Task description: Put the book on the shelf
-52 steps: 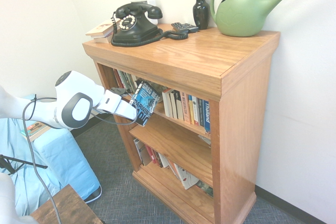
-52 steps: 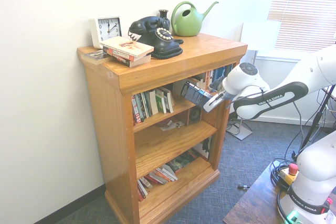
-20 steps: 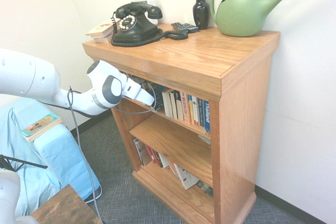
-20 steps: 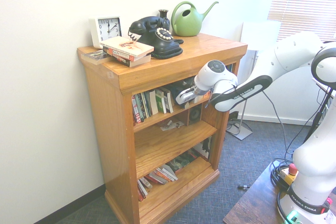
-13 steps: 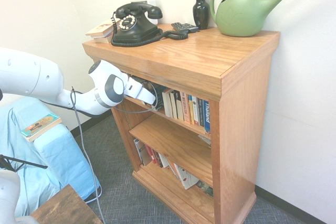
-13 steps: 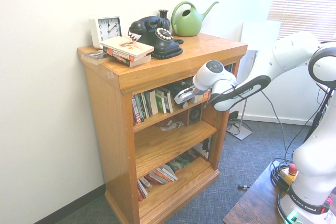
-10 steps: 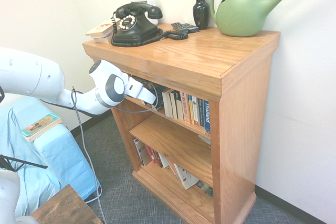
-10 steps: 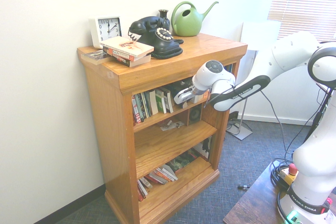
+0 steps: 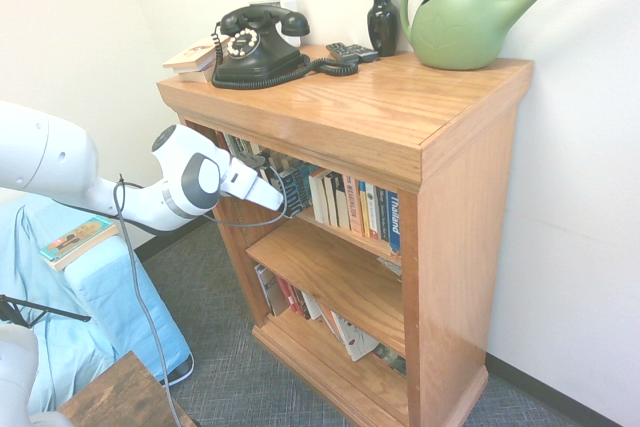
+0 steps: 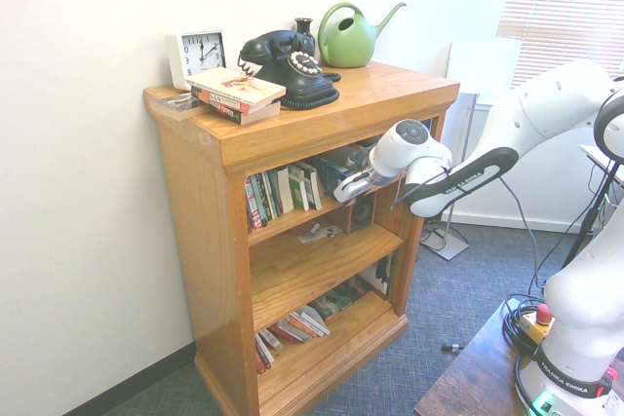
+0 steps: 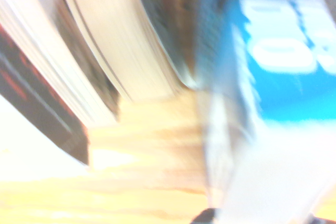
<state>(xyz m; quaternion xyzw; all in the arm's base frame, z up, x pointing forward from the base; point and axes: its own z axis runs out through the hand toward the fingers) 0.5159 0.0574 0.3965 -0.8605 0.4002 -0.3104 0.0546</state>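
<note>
The shelf (image 9: 400, 117) is the biggest thing here, one honey-brown bookcase with three inner boards. On its top slab stand one green watering can (image 9: 470, 17) at about 1 o'clock, one black telephone (image 9: 255, 47) at 10 o'clock, one dark vase (image 9: 382, 17) between them, one white clock (image 10: 198, 53) and a small stack of pale books (image 10: 237, 93).

The book (image 9: 293, 187) — one blue-and-black paperback — stands on the top inner board, leaning at the left end of the upright row. The tool (image 9: 268, 197) sits just at its lower edge; whether its fingers are spread or pinching the cover I cannot tell.

My worry: the book leans loosely, so a tool drawing away while touching the cover could drag it off the board's front edge — or tip it onto its neighbours.
</note>
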